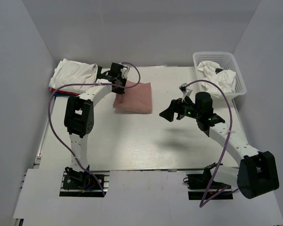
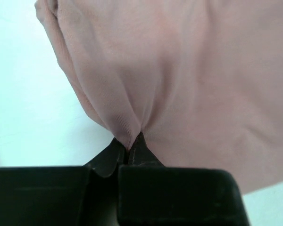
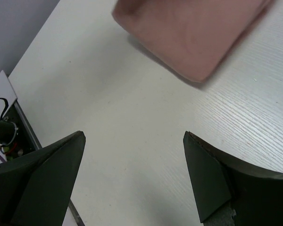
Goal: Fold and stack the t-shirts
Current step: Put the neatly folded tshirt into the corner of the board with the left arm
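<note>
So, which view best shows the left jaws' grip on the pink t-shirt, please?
Left wrist: the left gripper, jaws shut, pinches a pleat of the pink t-shirt. The top view shows the folded shirt, not the pinch; right wrist, only a corner.

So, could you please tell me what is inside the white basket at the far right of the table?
Crumpled white t-shirts lie in the basket, without filling it. Anything beneath them, and how many there are, is covered and cannot be seen.
</note>
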Controlling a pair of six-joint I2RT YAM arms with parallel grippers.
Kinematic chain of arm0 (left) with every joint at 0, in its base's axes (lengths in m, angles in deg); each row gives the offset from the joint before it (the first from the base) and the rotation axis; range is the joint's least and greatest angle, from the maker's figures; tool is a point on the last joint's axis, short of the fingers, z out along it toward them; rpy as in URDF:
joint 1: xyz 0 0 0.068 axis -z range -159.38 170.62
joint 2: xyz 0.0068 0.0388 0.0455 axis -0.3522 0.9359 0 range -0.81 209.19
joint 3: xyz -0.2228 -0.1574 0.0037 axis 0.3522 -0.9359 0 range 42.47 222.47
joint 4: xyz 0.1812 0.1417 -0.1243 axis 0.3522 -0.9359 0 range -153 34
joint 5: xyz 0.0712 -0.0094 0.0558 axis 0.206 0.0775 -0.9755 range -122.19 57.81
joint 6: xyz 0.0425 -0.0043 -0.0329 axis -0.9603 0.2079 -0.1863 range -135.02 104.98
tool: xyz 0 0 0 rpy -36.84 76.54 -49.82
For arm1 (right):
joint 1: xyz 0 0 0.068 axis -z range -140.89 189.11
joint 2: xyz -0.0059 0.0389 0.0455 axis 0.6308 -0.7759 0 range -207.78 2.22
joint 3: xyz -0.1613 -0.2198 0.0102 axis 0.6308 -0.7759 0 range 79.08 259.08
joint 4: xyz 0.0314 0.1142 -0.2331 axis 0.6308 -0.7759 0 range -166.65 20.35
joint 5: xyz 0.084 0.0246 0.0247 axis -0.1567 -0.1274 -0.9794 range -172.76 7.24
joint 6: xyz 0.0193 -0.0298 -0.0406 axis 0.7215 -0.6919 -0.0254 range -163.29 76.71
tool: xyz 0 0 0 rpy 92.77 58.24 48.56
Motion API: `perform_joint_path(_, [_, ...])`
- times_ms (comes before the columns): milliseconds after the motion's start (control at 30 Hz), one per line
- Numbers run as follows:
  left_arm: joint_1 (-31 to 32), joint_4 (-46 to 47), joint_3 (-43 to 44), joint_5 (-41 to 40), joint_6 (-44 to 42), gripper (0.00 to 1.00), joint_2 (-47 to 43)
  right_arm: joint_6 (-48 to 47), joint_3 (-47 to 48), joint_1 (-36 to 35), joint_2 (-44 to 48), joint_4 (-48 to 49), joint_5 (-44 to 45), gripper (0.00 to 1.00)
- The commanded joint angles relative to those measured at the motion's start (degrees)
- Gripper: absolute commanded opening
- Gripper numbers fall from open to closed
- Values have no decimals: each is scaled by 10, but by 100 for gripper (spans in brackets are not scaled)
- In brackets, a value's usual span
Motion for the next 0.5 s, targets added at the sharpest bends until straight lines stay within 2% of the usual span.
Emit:
perform_joint_path(0, [-7, 16, -5, -61, -99, 0, -108, -10, -9, 3, 11, 26, 29, 90])
perform_joint_path(67, [-7, 4, 0, -91, -128, 0, -126, -13, -8, 1, 6, 25, 34, 90])
perform_joint_path(300, [-12, -3, 13, -118, -234, 0, -189, -22, -7, 1, -2, 21, 59, 90])
perform_joint_path(367, [-23, 16, 0, -133, -248, 0, -217, -23, -7, 2, -6, 20, 60, 90])
perform_joint_path(467, [-39, -10, 31, -116, -256, 0, -228, -21, -6, 3, -8, 19, 64, 90])
